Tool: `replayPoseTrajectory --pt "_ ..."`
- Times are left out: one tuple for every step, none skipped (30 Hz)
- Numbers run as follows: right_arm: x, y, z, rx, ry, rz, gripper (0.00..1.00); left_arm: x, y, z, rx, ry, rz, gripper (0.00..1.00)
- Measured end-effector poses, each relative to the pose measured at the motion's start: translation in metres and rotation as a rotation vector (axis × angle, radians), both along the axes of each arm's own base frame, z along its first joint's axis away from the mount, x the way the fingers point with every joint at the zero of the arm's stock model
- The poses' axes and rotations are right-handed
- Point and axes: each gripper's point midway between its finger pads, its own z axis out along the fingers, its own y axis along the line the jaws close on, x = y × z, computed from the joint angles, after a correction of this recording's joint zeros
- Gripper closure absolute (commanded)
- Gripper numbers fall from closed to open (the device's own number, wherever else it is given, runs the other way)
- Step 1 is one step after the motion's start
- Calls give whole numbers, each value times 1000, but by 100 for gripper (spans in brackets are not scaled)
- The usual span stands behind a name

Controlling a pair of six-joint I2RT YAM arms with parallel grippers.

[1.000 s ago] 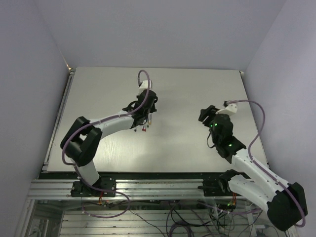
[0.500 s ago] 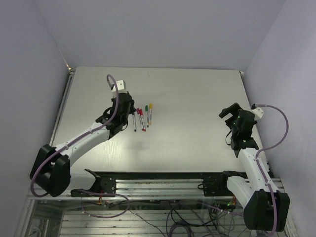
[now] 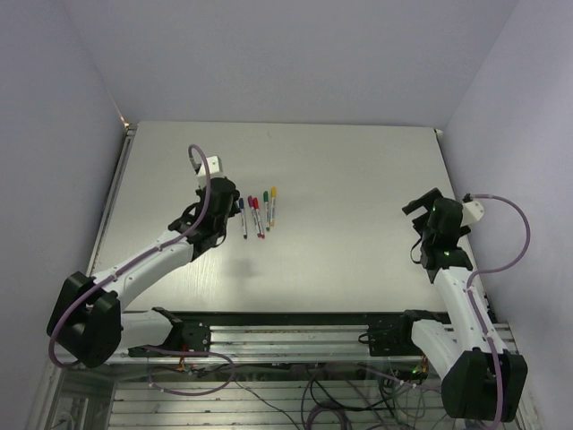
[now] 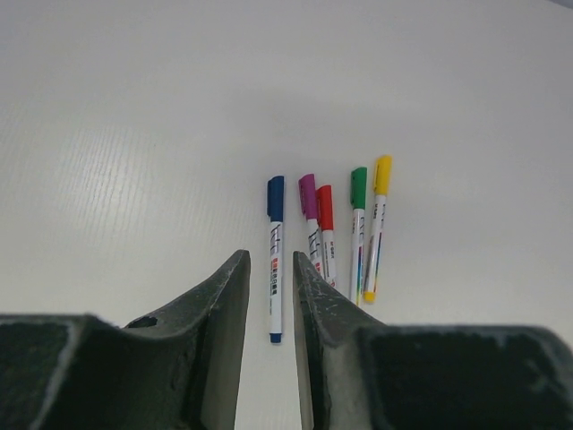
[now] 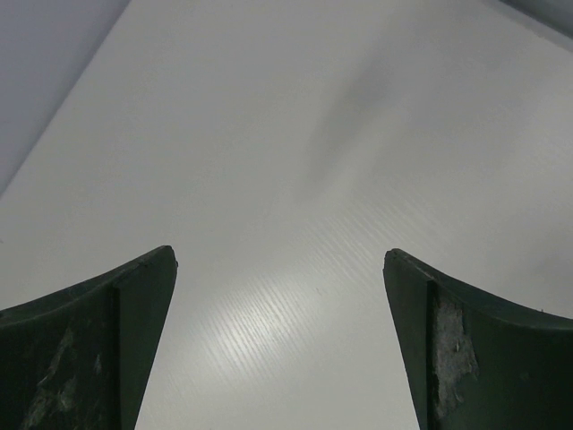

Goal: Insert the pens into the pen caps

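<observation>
we judge the task done: all five slim white-barrelled marker pens (image 4: 327,255) wear coloured plastic pen caps (image 4: 325,204), left gripper (image 4: 270,269) narrow and empty, right gripper (image 5: 279,255) wide and empty.

Five capped pens (image 4: 325,235) (side by side)

The white table (image 3: 358,179) carries five pens (image 3: 257,213) side by side, just 9 o'clock of centre, their caps (image 4: 358,186) toward 12 o'clock.

light: bright, even, overhead | shadows: soft, faint on table (image 3: 358,179) | near fingers (image 4: 215,349) blurred
</observation>
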Motion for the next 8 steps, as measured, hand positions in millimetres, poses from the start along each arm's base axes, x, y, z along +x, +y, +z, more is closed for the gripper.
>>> replayPoseTrajectory --pt "-1 -1 3 6 -13 -11 0 -1 1 0 -1 1 2 64" --pt "-2 -2 6 13 -28 -24 0 -2 1 1 -3 -1 2 64" --pt "-2 -3 9 20 -40 -38 0 -3 2 2 -7 -4 3 64" --pt "-3 -4 10 28 -45 -52 0 -3 2 4 -11 -7 4 64" --pt "-4 -5 10 33 -42 -63 0 -3 2 5 -15 -10 5 64" --pt "-5 -6 9 39 -34 -77 0 -3 2 6 -17 -12 5 64" --pt "-5 -7 7 44 -19 -91 0 -3 2 6 -18 -12 5 64" --pt "-5 -9 6 47 -6 -103 0 -3 2 6 -19 -11 6 64"
